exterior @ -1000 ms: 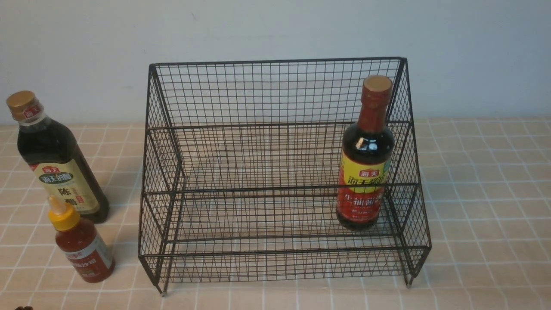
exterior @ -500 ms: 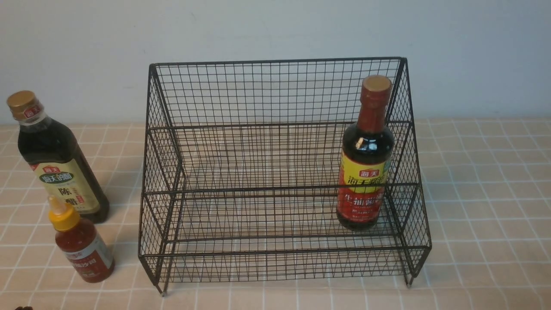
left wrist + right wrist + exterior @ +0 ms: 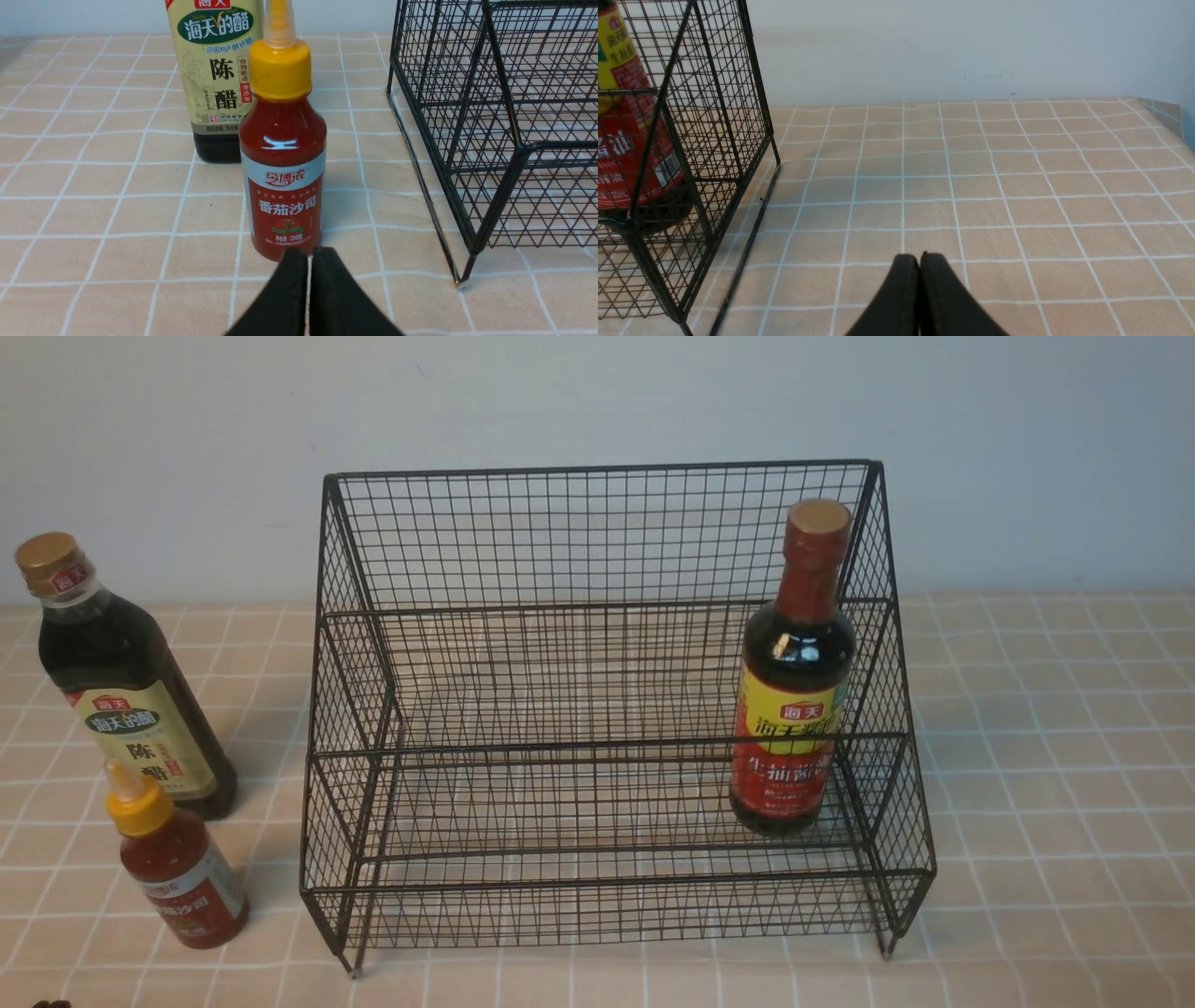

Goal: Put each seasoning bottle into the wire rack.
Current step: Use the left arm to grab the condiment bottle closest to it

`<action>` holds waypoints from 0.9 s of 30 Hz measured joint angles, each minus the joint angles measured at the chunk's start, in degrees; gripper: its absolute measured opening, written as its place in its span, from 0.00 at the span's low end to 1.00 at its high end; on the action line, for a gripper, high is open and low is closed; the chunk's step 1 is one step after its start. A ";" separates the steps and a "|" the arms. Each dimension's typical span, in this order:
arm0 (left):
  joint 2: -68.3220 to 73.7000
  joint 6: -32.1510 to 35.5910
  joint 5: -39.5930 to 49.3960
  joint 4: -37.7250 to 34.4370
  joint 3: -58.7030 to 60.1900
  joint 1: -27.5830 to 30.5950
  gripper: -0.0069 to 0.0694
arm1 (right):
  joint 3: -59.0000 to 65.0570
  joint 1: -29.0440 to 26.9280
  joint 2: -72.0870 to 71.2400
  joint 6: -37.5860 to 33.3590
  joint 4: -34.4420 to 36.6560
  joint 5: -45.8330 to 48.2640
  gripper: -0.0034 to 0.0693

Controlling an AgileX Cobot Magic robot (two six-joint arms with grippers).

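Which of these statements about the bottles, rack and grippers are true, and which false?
1. The soy sauce bottle stands upright inside the wire rack. True.
2. The ketchup bottle is already in the rack. False: it stands on the checked tablecloth, left of the rack.
3. The left gripper is shut and empty. True.
4. The vinegar bottle lies on its side. False: it stands upright behind the ketchup bottle.
5. The right gripper is open. False: it is shut, holding nothing.
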 joint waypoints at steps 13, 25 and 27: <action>0.00 -2.97 -12.48 -12.27 0.19 0.00 0.08 | 0.00 0.00 0.00 0.00 0.00 0.00 0.03; 2.89 0.55 -40.84 -11.49 -2.51 0.00 0.08 | 0.00 0.00 0.00 0.00 0.00 0.00 0.03; 4.92 0.88 -39.52 -9.61 -3.30 0.00 0.08 | 0.00 0.00 0.00 0.00 0.00 0.00 0.03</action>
